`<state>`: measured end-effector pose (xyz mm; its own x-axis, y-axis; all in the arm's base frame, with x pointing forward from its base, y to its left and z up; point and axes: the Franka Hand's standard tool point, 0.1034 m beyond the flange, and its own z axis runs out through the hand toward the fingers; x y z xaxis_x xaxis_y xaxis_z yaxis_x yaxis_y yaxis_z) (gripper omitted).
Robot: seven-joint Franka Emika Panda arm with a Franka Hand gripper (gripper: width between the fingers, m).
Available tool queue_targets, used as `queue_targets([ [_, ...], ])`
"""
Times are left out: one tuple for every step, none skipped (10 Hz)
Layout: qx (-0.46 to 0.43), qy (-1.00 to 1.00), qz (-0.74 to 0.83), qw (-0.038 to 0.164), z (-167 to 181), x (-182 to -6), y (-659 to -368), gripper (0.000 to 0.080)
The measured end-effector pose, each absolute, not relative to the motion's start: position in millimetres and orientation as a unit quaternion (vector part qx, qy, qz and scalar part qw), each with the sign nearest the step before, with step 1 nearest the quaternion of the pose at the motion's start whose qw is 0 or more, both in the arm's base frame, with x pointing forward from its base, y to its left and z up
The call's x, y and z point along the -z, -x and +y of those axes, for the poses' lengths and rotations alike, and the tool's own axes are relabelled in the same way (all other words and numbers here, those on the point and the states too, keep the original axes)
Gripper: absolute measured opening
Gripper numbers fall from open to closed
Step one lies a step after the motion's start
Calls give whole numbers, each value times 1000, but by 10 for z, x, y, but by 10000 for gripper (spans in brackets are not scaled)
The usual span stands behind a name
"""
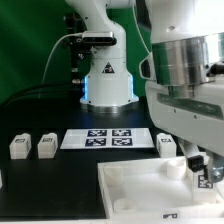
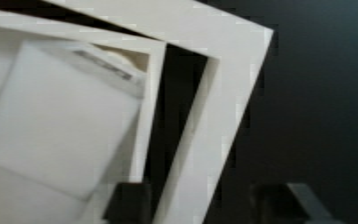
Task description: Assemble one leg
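The large white plate (image 1: pixel 135 192) lies at the front of the table. Two legs (image 1: pixel 18 147) (image 1: pixel 47 146) stand at the exterior view's left, and a third leg (image 1: pixel 168 144) stands behind the plate. A small white tagged block (image 1: pixel 208 181), probably another leg, sits at the plate's right edge, just under my gripper (image 1: pixel 203 170). In the wrist view my gripper (image 2: pixel 215 198) is open. Its dark fingers (image 2: pixel 131 202) stand apart, with a separate white frame outside the plate passing between them. No leg shows between the fingers.
The marker board (image 1: pixel 110 138) lies flat between the legs, behind the plate. The arm's base (image 1: pixel 107 85) stands at the back centre. A small round white stub (image 1: pixel 176 168) rises at the plate's far right corner. The table is dark.
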<state>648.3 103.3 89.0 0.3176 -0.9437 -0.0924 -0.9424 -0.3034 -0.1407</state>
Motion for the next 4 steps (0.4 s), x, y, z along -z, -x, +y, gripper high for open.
queue_targets([
  [5,808,583,87,1076,-936,-6492,415],
  [5,809,581,86,1075,-929,-6492,415],
  [5,809,581,86,1073,-922,-6489,592],
  [5,809,581,86,1074,-921,-6489,632],
])
